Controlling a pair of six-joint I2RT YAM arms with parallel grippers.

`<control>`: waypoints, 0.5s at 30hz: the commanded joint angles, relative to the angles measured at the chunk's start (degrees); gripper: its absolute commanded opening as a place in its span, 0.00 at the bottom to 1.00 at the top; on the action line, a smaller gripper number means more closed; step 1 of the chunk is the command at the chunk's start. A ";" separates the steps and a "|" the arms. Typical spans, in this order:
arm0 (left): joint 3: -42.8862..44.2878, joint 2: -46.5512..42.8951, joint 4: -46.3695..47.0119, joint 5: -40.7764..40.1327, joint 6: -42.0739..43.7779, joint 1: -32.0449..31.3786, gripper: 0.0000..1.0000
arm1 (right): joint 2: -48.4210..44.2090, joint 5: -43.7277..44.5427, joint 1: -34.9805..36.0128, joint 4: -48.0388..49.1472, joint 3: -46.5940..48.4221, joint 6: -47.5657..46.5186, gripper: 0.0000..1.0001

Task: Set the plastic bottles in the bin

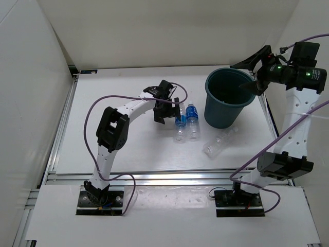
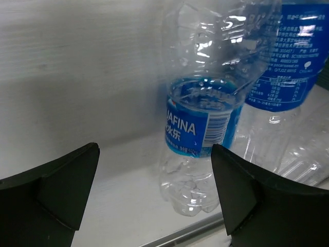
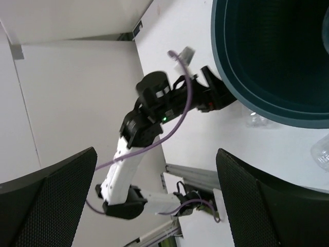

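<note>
This is a robotics lab test cell: plain white panel walls point(image 1: 31, 103) enclose a white tabletop point(image 1: 154, 154) edged with silver aluminium rails point(image 1: 154, 177).

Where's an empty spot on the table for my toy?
Bare: the far-left corner of the table, beside the left arm, and the near strip before the blue-label bottles. Crowded: middle-right, around those bottles, the clear bottle and the bin.

The background is basically a flat white tabletop point(image 1: 139, 154) boxed in by plain white wall panels point(image 1: 164, 31) at the back and on both sides. Silver aluminium rails point(image 1: 169, 178) run along the near edge and up the left side. A white board point(image 1: 169, 221) sits just in front of the near rail.
</note>
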 commanded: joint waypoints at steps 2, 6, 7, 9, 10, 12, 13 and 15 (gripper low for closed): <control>4.49 1.37 1.06 3.39 0.94 0.16 1.00 | -0.59 -5.61 -0.30 -0.78 1.75 -2.03 1.00; 10.38 4.89 1.59 4.70 0.94 -1.07 1.00 | -0.59 -6.75 -0.30 -1.31 0.43 -2.56 1.00; 11.44 6.37 1.59 4.71 0.94 -1.77 1.00 | -0.59 -6.75 -0.30 -1.31 0.42 -2.57 1.00; 12.85 7.61 1.59 6.11 0.42 -1.78 1.00 | -0.59 -6.75 -0.30 -1.83 0.42 -3.09 1.00; 12.85 8.40 1.59 6.64 0.41 -1.78 1.00 | -0.59 -6.75 -0.30 -1.84 0.42 -3.10 1.00; 12.33 8.93 1.59 7.95 0.41 -1.78 1.00 | -0.59 -6.05 -0.30 -3.24 0.42 -3.79 1.00; 11.63 8.94 1.59 7.96 -0.11 -1.78 1.00 | -0.59 -6.05 -0.30 -3.25 0.42 -3.80 1.00; 9.00 8.94 1.59 9.10 -1.07 -1.78 1.00 | -0.59 -5.25 -0.30 -3.95 0.42 -3.80 1.00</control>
